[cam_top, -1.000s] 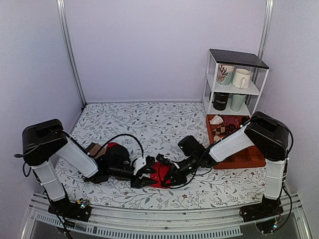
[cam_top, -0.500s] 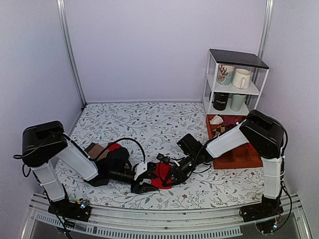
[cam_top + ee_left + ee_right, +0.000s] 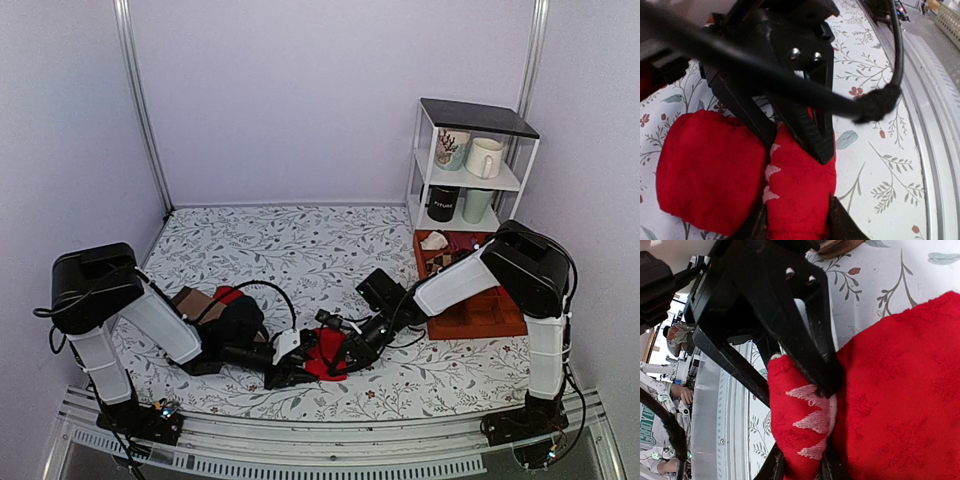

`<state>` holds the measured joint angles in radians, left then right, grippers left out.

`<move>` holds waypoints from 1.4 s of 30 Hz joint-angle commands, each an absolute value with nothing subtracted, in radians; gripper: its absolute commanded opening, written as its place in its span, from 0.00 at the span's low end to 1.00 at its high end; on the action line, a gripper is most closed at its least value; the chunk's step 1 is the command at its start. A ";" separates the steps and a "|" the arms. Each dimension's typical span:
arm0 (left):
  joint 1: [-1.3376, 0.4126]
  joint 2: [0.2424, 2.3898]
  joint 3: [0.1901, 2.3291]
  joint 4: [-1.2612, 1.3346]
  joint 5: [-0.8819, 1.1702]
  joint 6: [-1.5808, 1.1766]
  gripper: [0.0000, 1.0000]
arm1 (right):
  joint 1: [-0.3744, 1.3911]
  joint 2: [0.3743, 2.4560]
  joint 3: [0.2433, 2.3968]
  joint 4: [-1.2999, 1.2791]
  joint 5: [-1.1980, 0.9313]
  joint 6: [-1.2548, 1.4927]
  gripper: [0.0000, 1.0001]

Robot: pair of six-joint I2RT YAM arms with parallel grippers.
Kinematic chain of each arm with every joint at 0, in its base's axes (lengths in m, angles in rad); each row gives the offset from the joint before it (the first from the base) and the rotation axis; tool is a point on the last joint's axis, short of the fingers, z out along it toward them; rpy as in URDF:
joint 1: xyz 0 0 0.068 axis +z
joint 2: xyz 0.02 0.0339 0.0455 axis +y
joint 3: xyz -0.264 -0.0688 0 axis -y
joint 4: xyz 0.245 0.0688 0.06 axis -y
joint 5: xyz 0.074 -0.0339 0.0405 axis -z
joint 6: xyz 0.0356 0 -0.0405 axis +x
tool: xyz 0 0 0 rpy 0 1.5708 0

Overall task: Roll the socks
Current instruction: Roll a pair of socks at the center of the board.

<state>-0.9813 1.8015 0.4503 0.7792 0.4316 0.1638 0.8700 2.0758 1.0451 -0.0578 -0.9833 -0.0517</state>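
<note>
2 bright red knit socks [image 3: 322,352], partly rolled, at floral table's [image 3: 300,240] near edge; left gripper [image 3: 796,227] closing on them, right gripper [image 3: 800,467] clamped on them; final tuck judged outstanding.

The socks [image 3: 322,352] lie near the front edge of the counter [image 3: 300,240], with the left end effector [image 3: 298,366] on their left and the right end effector [image 3: 342,357] on their right. A shelf [image 3: 478,117] holding mugs [image 3: 485,157] stands at the right rear, with a tray [image 3: 490,320] just before it.
</note>
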 commanded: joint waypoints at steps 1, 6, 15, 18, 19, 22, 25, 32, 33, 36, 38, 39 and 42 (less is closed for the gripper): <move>-0.992 1.833 0.482 0.738 0.444 0.158 0.32 | 0.870 2.169 1.000 -0.274 -0.803 -0.034 0.20; -0.992 1.838 0.499 0.693 0.469 0.141 0.23 | 0.870 2.171 1.019 -0.281 -0.799 -0.026 0.20; -0.981 1.894 0.502 0.657 0.514 0.043 0.00 | 0.871 2.152 1.022 -0.240 -0.771 -0.006 0.29; -0.966 1.936 0.494 0.661 0.560 -0.041 0.00 | 0.872 2.108 1.021 -0.223 -0.749 -0.008 0.34; -0.964 1.951 0.494 0.652 0.566 -0.067 0.00 | 0.872 2.090 1.020 -0.219 -0.736 -0.012 0.36; -0.962 2.011 0.487 0.620 0.584 -0.144 0.00 | 0.873 2.015 1.000 -0.167 -0.676 -0.030 0.41; -0.960 2.051 0.475 0.599 0.628 -0.219 0.00 | 0.876 1.903 0.947 -0.054 -0.552 -0.051 0.45; -0.947 2.099 0.415 0.603 0.665 -0.332 0.00 | 0.992 1.584 0.654 0.370 -0.331 -0.350 0.54; -0.947 2.100 0.408 0.603 0.666 -0.336 0.00 | 1.006 1.571 0.637 0.410 -0.321 -0.411 0.55; -0.945 2.100 0.398 0.604 0.668 -0.343 0.00 | 1.025 1.578 0.641 0.390 -0.316 -0.487 0.56; -0.945 2.101 0.397 0.603 0.668 -0.345 0.00 | 1.051 1.595 0.649 0.370 -0.308 -0.510 0.56; -0.946 2.103 0.399 0.601 0.670 -0.345 0.00 | 1.067 1.606 0.651 0.365 -0.296 -0.518 0.56; -0.945 2.113 0.407 0.597 0.677 -0.341 0.00 | 1.109 1.652 0.672 0.342 -0.249 -0.520 0.57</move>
<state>-0.9447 1.9930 0.4931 0.9752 0.6758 -0.2668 1.0626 1.5990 0.6476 0.3267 -0.3332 -0.4507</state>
